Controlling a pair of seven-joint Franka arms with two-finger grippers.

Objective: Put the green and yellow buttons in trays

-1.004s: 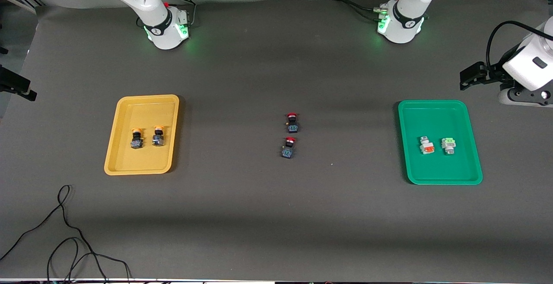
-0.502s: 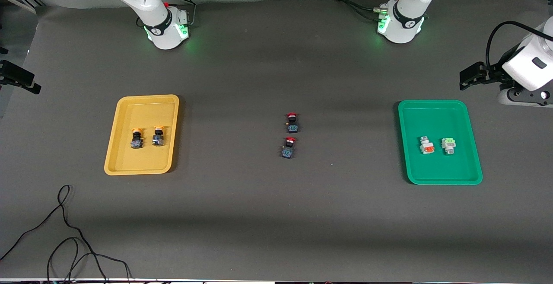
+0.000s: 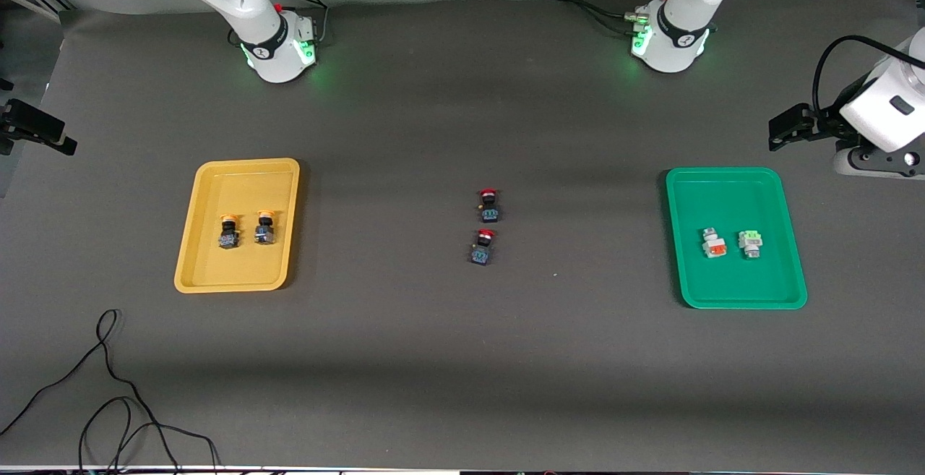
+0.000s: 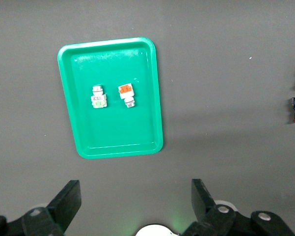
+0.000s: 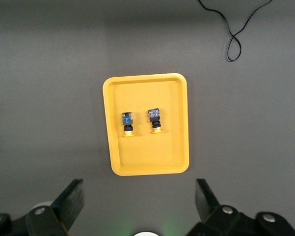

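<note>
In the front view we see the mustard tray toward the right arm's end of the counter, holding two yellow-capped buttons side by side. The green tray lies toward the left arm's end, holding the orange-block button and the light-green button, just apart. Two red-capped switches sit mid-counter between the trays. A black cable trails near the front camera.

In the left wrist view, the left gripper hangs high with its fingers spread wide, above the counter beside the green tray.

In the right wrist view, the right gripper is likewise spread, high beside the mustard tray.
</note>
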